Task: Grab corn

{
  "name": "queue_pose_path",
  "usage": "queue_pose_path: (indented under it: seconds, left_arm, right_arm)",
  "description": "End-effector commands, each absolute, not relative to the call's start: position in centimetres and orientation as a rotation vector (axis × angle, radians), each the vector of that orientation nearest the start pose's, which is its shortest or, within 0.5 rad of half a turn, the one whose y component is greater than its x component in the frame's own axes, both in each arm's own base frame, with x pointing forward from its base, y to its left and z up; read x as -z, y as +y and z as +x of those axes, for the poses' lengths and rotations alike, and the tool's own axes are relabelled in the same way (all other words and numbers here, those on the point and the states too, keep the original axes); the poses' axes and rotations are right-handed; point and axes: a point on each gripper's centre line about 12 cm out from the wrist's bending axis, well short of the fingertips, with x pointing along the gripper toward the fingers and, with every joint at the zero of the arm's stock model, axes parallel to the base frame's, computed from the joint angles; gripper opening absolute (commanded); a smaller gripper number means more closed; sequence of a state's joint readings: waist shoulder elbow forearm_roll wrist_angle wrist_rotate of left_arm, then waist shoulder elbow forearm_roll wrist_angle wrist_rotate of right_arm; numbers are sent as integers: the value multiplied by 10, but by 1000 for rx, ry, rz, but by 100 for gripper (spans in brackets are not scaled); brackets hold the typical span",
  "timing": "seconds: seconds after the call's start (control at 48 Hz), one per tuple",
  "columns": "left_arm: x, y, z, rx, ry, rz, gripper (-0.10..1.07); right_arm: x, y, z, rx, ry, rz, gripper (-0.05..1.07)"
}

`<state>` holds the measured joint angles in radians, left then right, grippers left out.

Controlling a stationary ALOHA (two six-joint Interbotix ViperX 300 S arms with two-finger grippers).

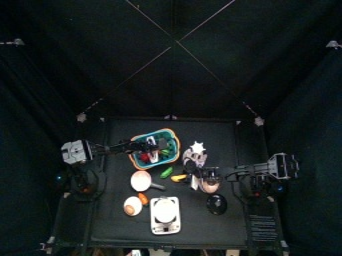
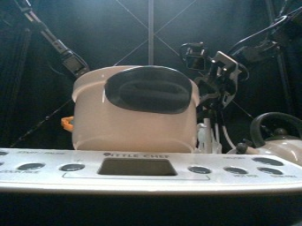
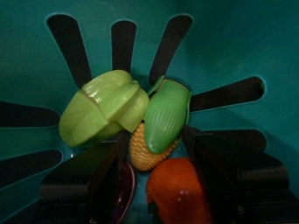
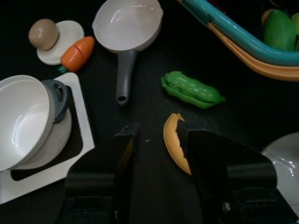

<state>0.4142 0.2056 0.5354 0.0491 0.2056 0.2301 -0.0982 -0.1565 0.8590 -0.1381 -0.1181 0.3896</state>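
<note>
Overhead sees all; front sits low; left wrist looks down close into basket, right wrist at the table.

Black counter carries: 1 white pan, 1 green pea pod, 1 banana, 1 carrot touching a plate with an egg, 1 white bowl on a toy stove, 1 teal basket.

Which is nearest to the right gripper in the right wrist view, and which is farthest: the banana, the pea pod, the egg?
From the right gripper, jaws open:
1. Banana, lying between the jaws.
2. Pea pod, just beyond the banana, on the bare table.
3. Egg, far off, beside the carrot.
</note>
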Motion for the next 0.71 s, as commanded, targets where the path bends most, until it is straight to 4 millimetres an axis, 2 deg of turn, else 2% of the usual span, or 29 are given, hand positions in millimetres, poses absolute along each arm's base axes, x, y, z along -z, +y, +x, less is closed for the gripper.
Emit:
queue_pose_path:
  seconds: [0.0, 0.083, 0.292, 0.479, 0.688]
  left_arm:
    - [-114, 169, 377, -267, 963, 58, 86]
    - [-116, 169, 378, -269, 956, 58, 82]
    - [-122, 170, 376, -272, 956, 57, 58]
    - [-145, 171, 375, -286, 906, 70, 58]
    - [-149, 170, 374, -285, 912, 66, 58]
  right_arm:
    - [-185, -33, 343, 151, 532, 282, 78]
    - [-185, -33, 344, 151, 529, 282, 77]
    - [-186, -33, 344, 150, 527, 281, 77]
    - [-185, -32, 344, 148, 531, 281, 77]
    - [-185, -32, 344, 148, 531, 281, 77]
